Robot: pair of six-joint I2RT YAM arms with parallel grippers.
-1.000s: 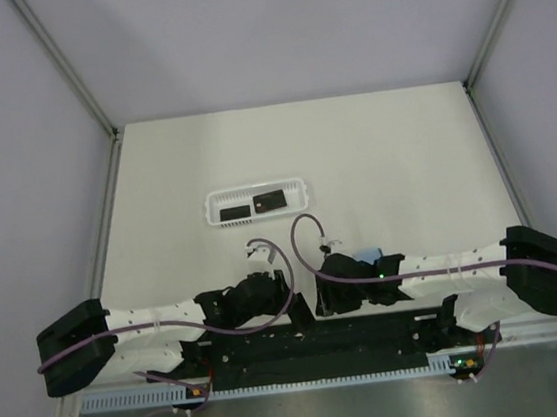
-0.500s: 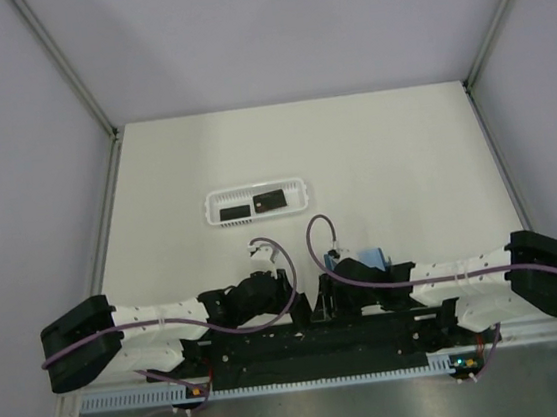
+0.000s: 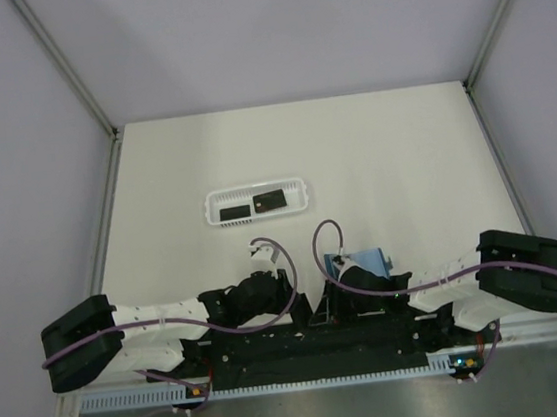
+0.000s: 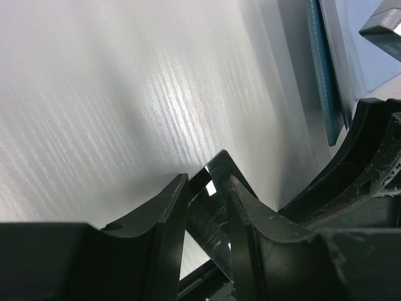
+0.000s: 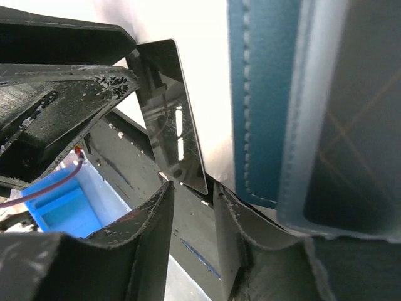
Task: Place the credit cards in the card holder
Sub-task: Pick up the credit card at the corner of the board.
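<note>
1. Left wrist: the left gripper (image 4: 208, 182) is partly open at one credit card (image 4: 213, 219).
2. Right wrist: the right gripper (image 5: 193, 188) has its jaws narrowly apart. That card's lower corner is at its fingertips; I cannot tell whether it grips.
3. Top external: the card holder (image 3: 370, 258) lies just beside the right gripper. Two credit cards (image 3: 271, 200) lie in the white tray (image 3: 256, 186).

Right arm (image 3: 447, 275) swung inward, its elbow block now further from the worktop's (image 3: 403, 154) right edge. Right tool (image 5: 192, 191) pulled back toward the near edge, uncovering more of the blue pouch (image 3: 370, 258). Left arm (image 3: 160, 318) nudged slightly right.
</note>
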